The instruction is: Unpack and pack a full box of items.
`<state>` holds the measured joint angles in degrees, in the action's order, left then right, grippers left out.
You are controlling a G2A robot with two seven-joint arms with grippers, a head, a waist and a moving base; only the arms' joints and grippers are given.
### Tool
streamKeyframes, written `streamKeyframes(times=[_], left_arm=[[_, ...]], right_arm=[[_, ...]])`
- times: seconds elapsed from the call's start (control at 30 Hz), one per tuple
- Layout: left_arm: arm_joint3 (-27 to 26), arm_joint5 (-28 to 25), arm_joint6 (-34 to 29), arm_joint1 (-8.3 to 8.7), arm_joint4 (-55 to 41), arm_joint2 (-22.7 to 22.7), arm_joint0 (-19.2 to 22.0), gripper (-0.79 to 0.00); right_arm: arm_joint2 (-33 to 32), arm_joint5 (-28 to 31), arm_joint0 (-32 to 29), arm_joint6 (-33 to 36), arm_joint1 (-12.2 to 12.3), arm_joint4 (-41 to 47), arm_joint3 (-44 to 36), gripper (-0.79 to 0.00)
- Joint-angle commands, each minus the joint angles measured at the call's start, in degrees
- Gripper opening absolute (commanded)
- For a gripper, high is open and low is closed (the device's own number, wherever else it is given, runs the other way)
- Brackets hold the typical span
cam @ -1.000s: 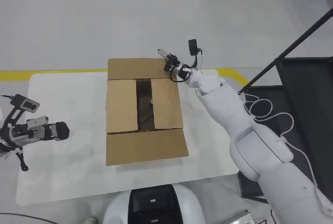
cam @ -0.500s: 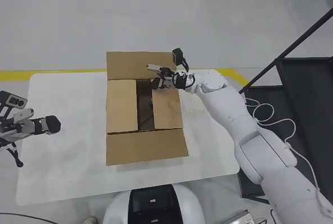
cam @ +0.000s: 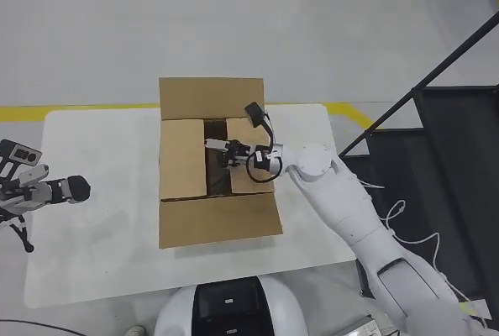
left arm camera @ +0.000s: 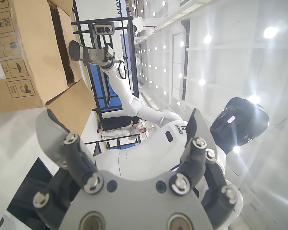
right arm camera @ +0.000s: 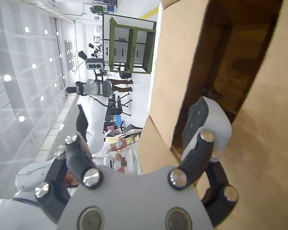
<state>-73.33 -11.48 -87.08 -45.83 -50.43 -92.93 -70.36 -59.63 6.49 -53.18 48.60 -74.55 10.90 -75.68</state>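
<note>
A brown cardboard box [cam: 182,160] stands in the middle of the white table [cam: 98,252]. Its far and near flaps lie folded outward. The two side flaps lean over the opening with a dark gap [cam: 213,172] between them; what lies inside is hidden. My right gripper [cam: 219,152] hovers open over that gap. In the right wrist view the right gripper [right arm camera: 144,125] has one finger [right arm camera: 201,120] at the gap's edge and a box flap [right arm camera: 180,56] ahead. My left gripper [cam: 75,189] is open and empty over the table's left edge, far from the box [left arm camera: 26,37].
A black metal stair frame [cam: 451,126] stands close to the table's right side. A yellow line [cam: 65,110] runs along the floor behind the table. Bare tabletop lies left of the box and in front of it.
My right gripper came from the box's far right corner toward me and to the left, over the gap between the side flaps. My left gripper drew back slightly to the left.
</note>
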Motion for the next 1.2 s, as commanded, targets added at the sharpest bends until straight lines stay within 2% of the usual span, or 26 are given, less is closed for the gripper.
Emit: streamKeyframes(times=[0.0, 0.07, 0.17, 0.73, 0.8, 0.97, 1.17], left_arm=[[0.1, 0.0, -0.2, -0.06, 0.1, 0.3, 0.2, 0.000], [0.2, 0.0, -0.4, -0.15, 0.1, 0.6, 0.3, 0.000], [0.3, -0.5, -0.9, -0.29, 0.4, 1.2, 0.6, 0.000], [0.1, -1.0, -0.9, -0.39, 0.4, 1.7, 0.8, 0.000], [-1.3, -0.4, 1.7, -0.47, 1.8, 2.1, 0.3, 0.000], [-3.0, 0.0, 3.4, -0.56, 3.8, 2.8, 0.5, 0.000], [-4.1, -0.2, 3.0, -0.86, 4.4, 4.2, 0.8, 0.000]], right_arm=[[-1.7, -3.0, -3.4, 0.1, 0.7, -1.1, -6.6, 0.000], [-2.7, -6.0, -6.1, -0.1, 1.3, -2.0, -10.7, 0.000], [-2.5, -8.4, -7.1, -0.7, 1.4, -2.5, -11.0, 0.000], [-2.4, -8.6, -7.1, -1.0, 1.3, -1.8, -10.3, 0.000], [-2.1, -8.7, -7.9, -2.7, 1.1, -0.2, -10.5, 0.000], [3.6, -9.9, -4.5, -3.9, -0.2, -1.4, -7.1, 0.000], [10.6, -13.0, 1.5, -5.1, -1.9, -7.8, -0.6, 0.000]])
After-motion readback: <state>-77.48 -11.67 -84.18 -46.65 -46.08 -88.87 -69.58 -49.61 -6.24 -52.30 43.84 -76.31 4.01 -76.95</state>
